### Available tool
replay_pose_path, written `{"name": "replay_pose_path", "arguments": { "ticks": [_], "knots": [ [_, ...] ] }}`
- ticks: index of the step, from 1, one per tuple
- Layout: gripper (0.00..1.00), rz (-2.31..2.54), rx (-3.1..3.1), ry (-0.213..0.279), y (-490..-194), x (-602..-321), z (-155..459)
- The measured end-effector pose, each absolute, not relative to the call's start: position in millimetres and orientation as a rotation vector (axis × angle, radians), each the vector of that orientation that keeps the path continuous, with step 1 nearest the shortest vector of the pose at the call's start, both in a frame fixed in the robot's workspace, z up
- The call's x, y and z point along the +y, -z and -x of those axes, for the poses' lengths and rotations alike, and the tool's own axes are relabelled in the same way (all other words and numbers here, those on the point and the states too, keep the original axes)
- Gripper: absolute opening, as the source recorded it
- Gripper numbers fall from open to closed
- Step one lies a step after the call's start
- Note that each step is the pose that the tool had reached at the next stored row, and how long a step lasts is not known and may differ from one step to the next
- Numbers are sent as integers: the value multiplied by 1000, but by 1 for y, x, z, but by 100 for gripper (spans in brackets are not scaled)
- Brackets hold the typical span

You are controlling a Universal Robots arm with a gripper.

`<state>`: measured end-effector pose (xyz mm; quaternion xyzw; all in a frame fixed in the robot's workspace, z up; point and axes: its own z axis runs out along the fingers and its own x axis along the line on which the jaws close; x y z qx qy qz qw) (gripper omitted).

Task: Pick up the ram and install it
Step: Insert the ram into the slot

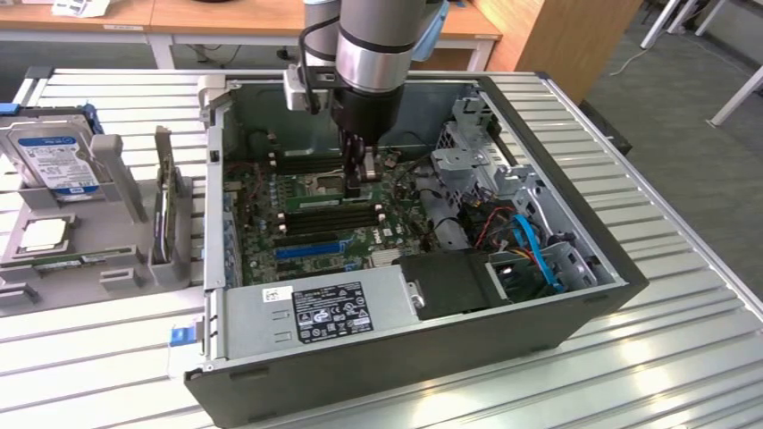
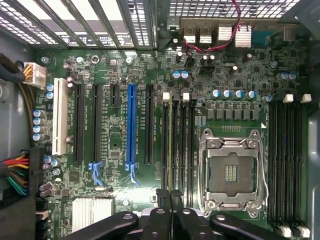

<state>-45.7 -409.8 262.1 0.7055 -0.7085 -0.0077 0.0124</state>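
The ram [image 2: 171, 145] shows edge-on as a thin green-yellow stick standing along one of the black memory slots [image 2: 186, 145] beside the CPU socket [image 2: 231, 172]. Its near end runs in between the black fingertips of my gripper [image 2: 170, 196], which stand close together on it. In the exterior view my gripper [image 1: 357, 186] reaches straight down into the open computer case [image 1: 573, 295]. Its tips are at the green ram [image 1: 313, 198], which lies level along the slot bank on the motherboard [image 1: 399, 234].
A blue expansion slot [image 2: 131, 125] and black slots lie beside the memory bank, and a second memory bank [image 2: 287, 160] sits past the socket. The power supply [image 1: 328, 308], drive cage [image 1: 477, 165] and cables [image 1: 524, 241] crowd the case. A hard drive [image 1: 54, 156] stands in a grey tray [image 1: 120, 268] outside.
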Motion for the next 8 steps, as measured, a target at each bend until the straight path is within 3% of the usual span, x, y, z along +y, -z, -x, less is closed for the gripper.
{"name": "replay_pose_path", "arguments": {
  "ticks": [8],
  "knots": [
    [12, -2199, -2209, 24, -256, -410, 46]
  ]
}}
